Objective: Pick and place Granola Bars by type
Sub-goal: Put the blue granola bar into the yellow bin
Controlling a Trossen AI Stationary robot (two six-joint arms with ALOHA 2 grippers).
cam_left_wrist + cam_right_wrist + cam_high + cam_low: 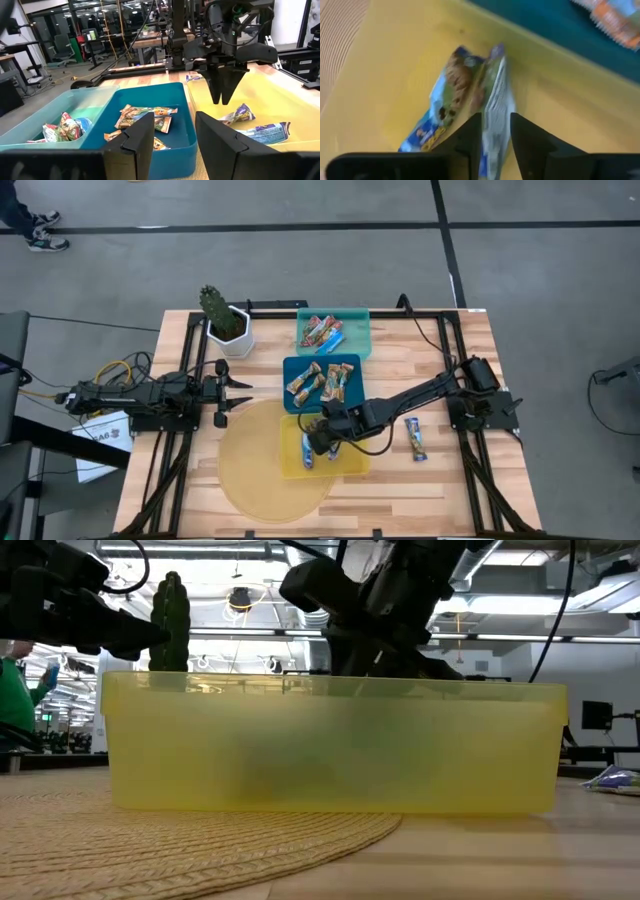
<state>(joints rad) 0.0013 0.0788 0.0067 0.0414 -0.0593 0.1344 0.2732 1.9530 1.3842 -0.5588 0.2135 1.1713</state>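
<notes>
From above, your sorting is nearly done. The teal tray [356,330] holds the red-wrapped bars [322,332], the blue tray [292,365] holds the tan bars [322,382], and the yellow tray [352,462] has two blue-white bars [308,450] in it. One blue-white bar [415,438] lies alone on the table [470,480], well apart from the trays, so I judge that one is left. The right gripper [322,442] hangs over the yellow tray just above those two bars. The left gripper [243,395] waits at the table's left side, beside the potted cactus [216,310].

At table level you see only the yellow tray's cloudy wall on the straw mat [150,850], with the right arm dark above it; the bars inside are hidden.

Through the left wrist camera, that gripper's fingers [137,142] stand spread and empty. Farther off, the right gripper hangs point-down over the two blue-white bars, which lie crumpled and shiny on the yellow floor.

Through the right wrist camera, the fingers [467,137] show a narrow gap straight above the bars. I cannot tell whether they pinch a wrapper or have let go.
</notes>
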